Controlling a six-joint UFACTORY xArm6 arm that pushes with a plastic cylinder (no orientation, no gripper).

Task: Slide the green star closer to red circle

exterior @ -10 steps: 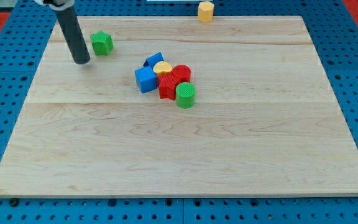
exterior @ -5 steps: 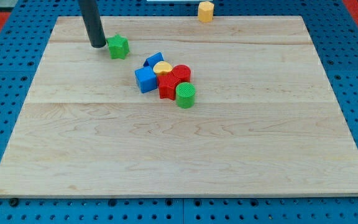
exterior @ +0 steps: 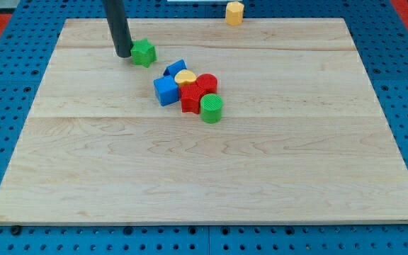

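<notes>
The green star (exterior: 144, 53) lies on the wooden board at the view's upper left. My tip (exterior: 122, 54) stands right against its left side. The red circle (exterior: 206, 84) sits in a cluster near the board's middle, to the lower right of the star. Touching or close around it are a yellow round block (exterior: 185, 77), a blue block (exterior: 176, 68), a blue cube (exterior: 166, 91), a red block (exterior: 190, 100) and a green cylinder (exterior: 212, 108). The star is a short gap away from the upper blue block.
A yellow hexagonal block (exterior: 234, 12) stands at the board's top edge, right of centre. The wooden board (exterior: 204, 177) rests on a blue pegboard (exterior: 6, 71).
My tip has moved to the view's right and slightly up, pushing the green star rightward toward the cluster. The cluster blocks have not moved.
</notes>
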